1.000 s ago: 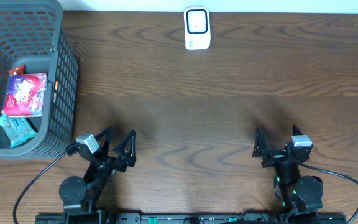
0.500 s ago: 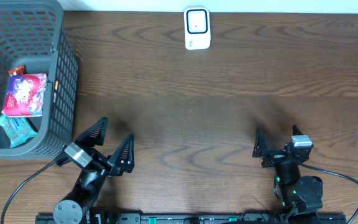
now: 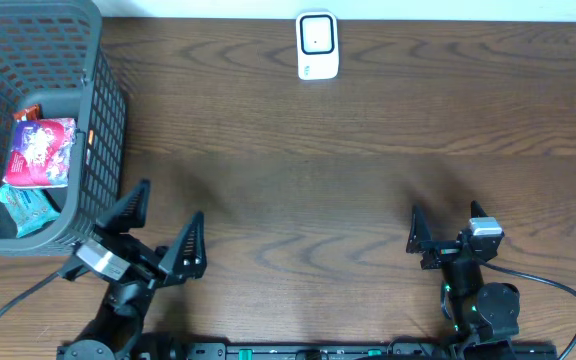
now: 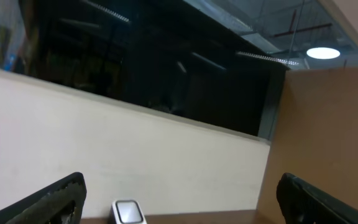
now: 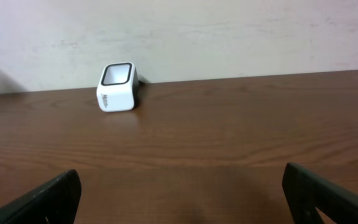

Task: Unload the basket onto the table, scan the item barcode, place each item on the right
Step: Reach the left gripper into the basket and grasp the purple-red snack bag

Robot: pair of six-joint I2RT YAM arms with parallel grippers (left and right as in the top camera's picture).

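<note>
The left gripper (image 3: 172,200) has swung over beside the basket (image 3: 98,110), jaws wide and empty. The right gripper (image 3: 445,215), well clear of the basket, gapes empty too. Inside the basket lies the pink packet (image 3: 40,152). This looks like the reach; the next move calls for clearing the rim and descending.

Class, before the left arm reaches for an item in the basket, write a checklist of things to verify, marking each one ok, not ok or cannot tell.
1. Left gripper open and empty: ok.
2. Right gripper open and empty: ok.
3. Pink packet lying uncovered on top inside the basket: ok.
4. Left gripper above the basket opening: not ok; it sits outside, by the near corner.
5. Barcode side of the pink packet known: cannot tell.
6. Scanner upright with nothing in front of it: ok.
</note>
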